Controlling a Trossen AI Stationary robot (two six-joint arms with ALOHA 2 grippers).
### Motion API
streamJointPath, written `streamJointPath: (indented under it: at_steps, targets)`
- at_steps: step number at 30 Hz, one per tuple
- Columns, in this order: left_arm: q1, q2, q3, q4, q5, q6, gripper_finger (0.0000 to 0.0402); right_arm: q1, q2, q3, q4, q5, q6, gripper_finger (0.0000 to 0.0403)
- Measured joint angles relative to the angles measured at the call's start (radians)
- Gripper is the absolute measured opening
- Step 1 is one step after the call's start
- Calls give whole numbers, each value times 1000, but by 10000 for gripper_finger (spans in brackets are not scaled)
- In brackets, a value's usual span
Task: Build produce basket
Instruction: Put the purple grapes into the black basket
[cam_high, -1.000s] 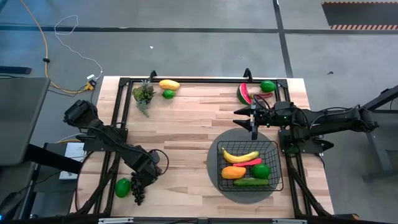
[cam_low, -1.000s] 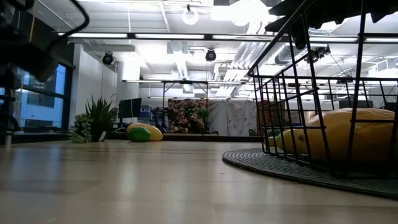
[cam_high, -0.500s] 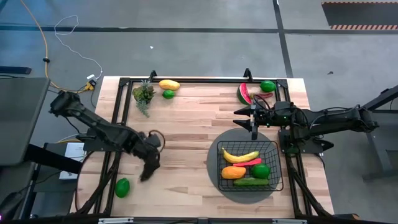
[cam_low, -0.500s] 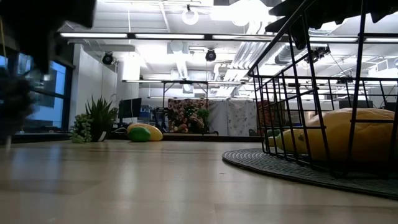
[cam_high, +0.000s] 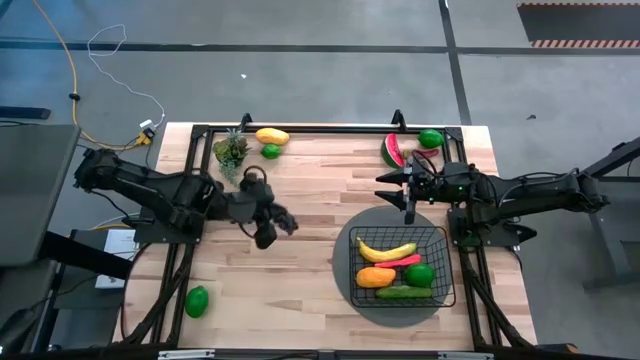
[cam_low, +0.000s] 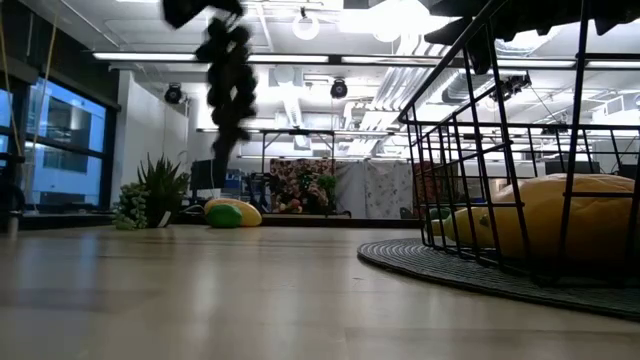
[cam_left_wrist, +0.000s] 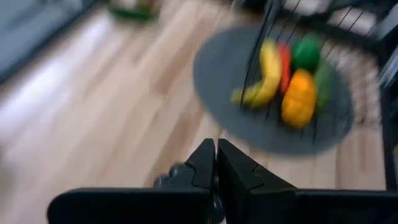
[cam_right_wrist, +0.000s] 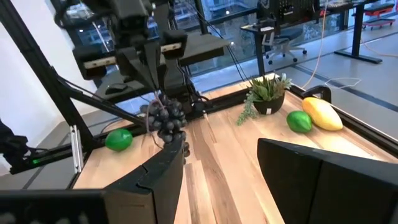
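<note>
Left gripper: jaws clamping the dark grapes, hanging them above mid-surface.
Right gripper: hovering half open, holding nothing, beside the watermelon slice.
Basket: sitting near the right front corner, holding banana.

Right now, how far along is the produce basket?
Done: the basket holds a banana, a chili, a mango, a lime and a cucumber.
In hand: the left gripper is shut on the grapes, in the air over mid-table.
Left: a lime at the front-left corner, the mango and lime by the plant, and the watermelon slice with the lime near the right gripper, which is open and empty.
</note>
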Motion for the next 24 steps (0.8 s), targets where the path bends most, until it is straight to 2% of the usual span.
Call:
streamJointPath:
  at_steps: [5, 10, 14, 18, 24]
  targets:
    - [28, -2, 0, 248, -3, 181, 0, 0, 0, 0, 34, 0, 19, 188]
    - [52, -2, 0, 385, -5, 293, 0, 0, 0, 0, 67, 0, 19, 188]
    - [86, -3, -63, 547, -5, 319, 0, 0, 0, 0, 87, 0, 17, 188]
    - [118, -2, -142, 720, 47, 309, 0, 0, 0, 0, 90, 0, 12, 188]
    - [126, -2, -181, 802, 59, 299, 0, 0, 0, 0, 90, 0, 11, 188]
